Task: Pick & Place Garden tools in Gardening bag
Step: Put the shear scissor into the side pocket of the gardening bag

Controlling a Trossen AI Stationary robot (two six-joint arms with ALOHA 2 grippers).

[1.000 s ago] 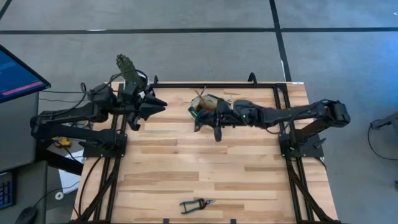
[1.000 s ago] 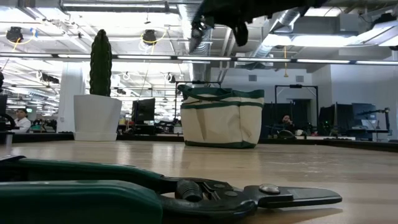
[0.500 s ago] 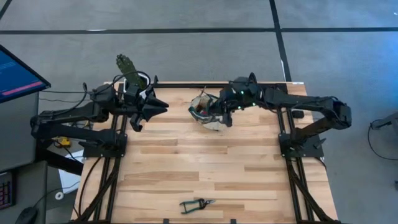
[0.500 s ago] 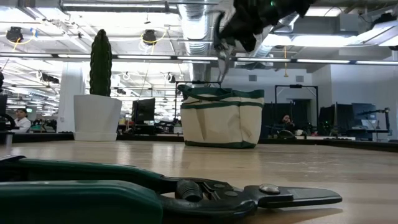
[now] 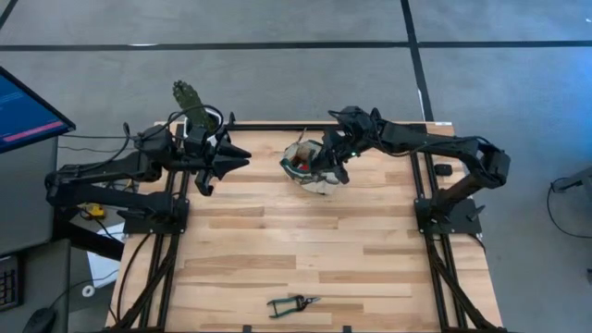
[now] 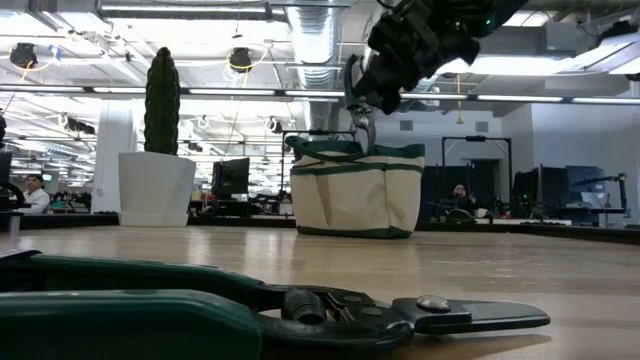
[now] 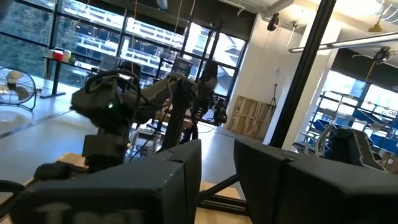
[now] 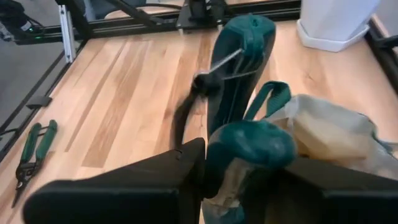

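The beige gardening bag (image 5: 303, 168) with green trim stands at the table's far middle (image 6: 355, 190). My right gripper (image 5: 338, 165) hovers over the bag's right side, shut on green-handled pruning shears (image 8: 239, 68), whose lower end hangs at the bag's mouth (image 6: 361, 128). Several tools show inside the bag. A second pair of green-handled shears (image 5: 291, 303) lies flat near the table's front edge. My left gripper (image 5: 239, 157) waits in the air at the far left, its fingers (image 7: 180, 186) a little apart with nothing between them. My right gripper pinches one green handle (image 8: 249, 146) of the shears between its two fingers. The fingers come from the table's right, slanting down. The other handle (image 8: 241, 50) reaches out past the fingertips. The shears are lifted clear, tilted down over the bag's open top.
A cactus in a white pot (image 6: 158, 185) stands at the far left corner (image 5: 190, 104), behind my left gripper. Bare wooden tabletop (image 5: 305, 250) lies between the bag and the shears at the front. Black frame rails run along the table's left and right sides.
My right arm has swung toward the table's far edge, and its gripper has turned and tipped downward over the bag. The held shears have come down, so their lower end now hangs at the bag's mouth. The bag and the shears on the table have stayed put.
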